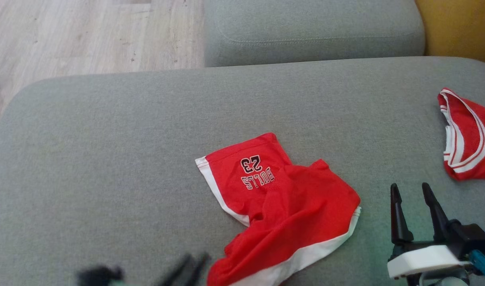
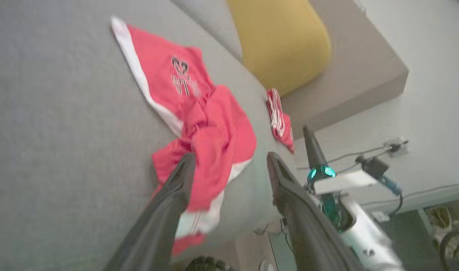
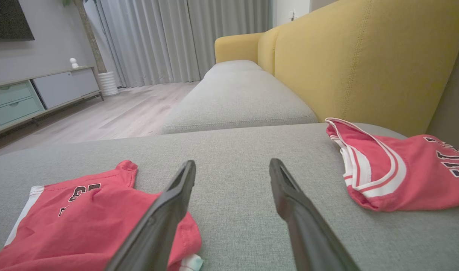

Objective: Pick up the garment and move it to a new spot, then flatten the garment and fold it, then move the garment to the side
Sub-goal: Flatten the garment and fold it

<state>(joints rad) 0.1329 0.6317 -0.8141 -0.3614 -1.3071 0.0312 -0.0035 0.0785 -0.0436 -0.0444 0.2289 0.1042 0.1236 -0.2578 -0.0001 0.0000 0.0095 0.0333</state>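
The garment (image 1: pixel 282 198) is a pair of red shorts with white trim and "BULLS 23" print, lying crumpled on the grey sofa cushion (image 1: pixel 107 159). Its lower part runs off the bottom of the head view. My left gripper (image 1: pixel 195 259) is a dark blur just left of that lower part. In the left wrist view my left gripper (image 2: pixel 231 163) stands open, and the garment (image 2: pixel 210 131) lies loose on the cushion beyond the fingers. My right gripper (image 1: pixel 409 188) is open over bare cushion to the right of the garment (image 3: pixel 82 210), with nothing between its fingers (image 3: pixel 169 210).
A second red garment, a jersey (image 1: pixel 469 139) with white stripes, lies at the cushion's right edge. A further grey cushion (image 1: pixel 314 31) adjoins at the back, with a yellow backrest (image 3: pixel 346 67) to the right. Wooden floor (image 1: pixel 67 35) lies beyond the left edge.
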